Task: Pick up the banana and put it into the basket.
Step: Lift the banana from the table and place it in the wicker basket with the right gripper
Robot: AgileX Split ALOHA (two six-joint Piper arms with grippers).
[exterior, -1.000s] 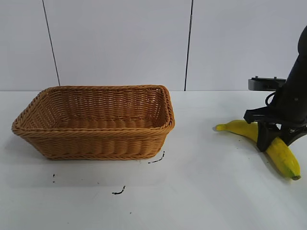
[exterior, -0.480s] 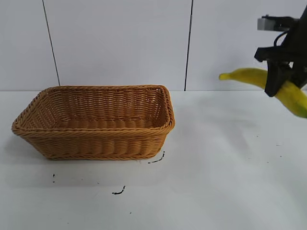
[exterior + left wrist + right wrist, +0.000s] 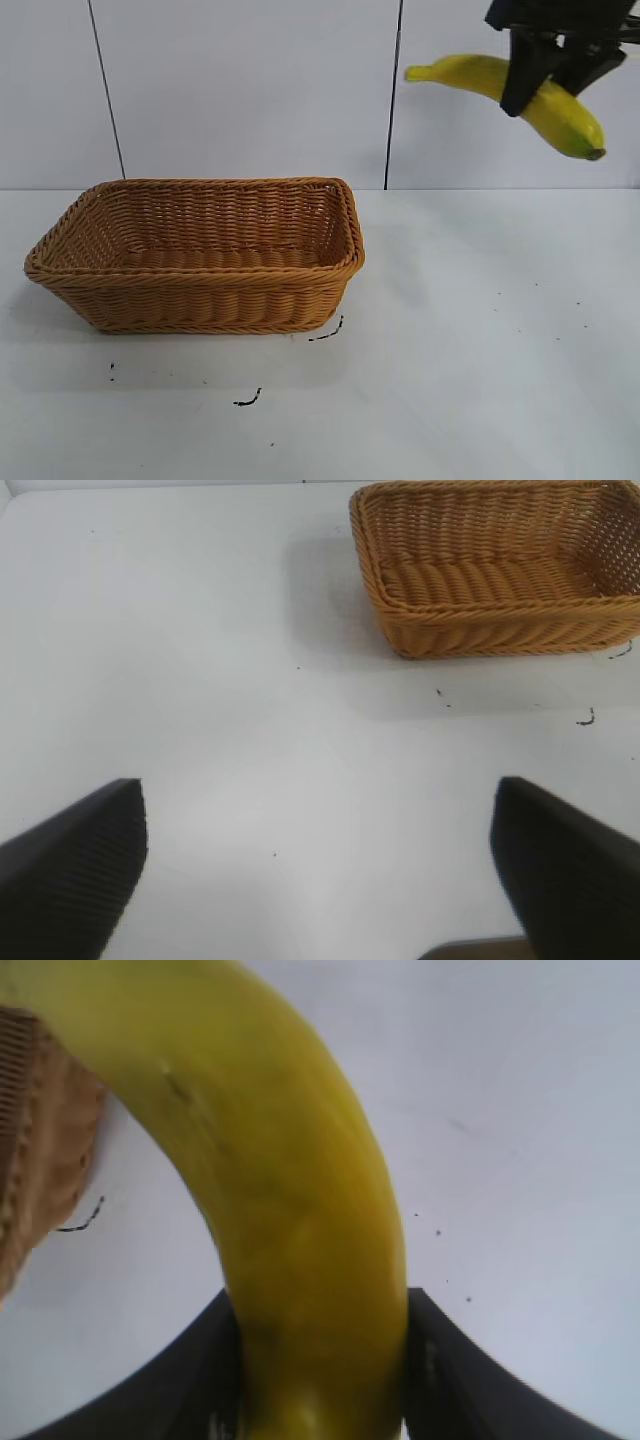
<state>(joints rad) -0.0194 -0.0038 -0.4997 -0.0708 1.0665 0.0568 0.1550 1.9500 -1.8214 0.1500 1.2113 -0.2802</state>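
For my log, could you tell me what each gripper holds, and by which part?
The right gripper holds the banana around its middle, high above the table. The left gripper holds nothing.

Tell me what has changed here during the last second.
The right gripper, shut on the banana, has lifted it off the table to high above it and carried it a little toward the basket. The basket has not moved. The left gripper stays open over the bare table.

One banana [image 3: 560, 105], one basket [image 3: 200, 285], two pincers: right [image 3: 545, 75], left [image 3: 320, 870].
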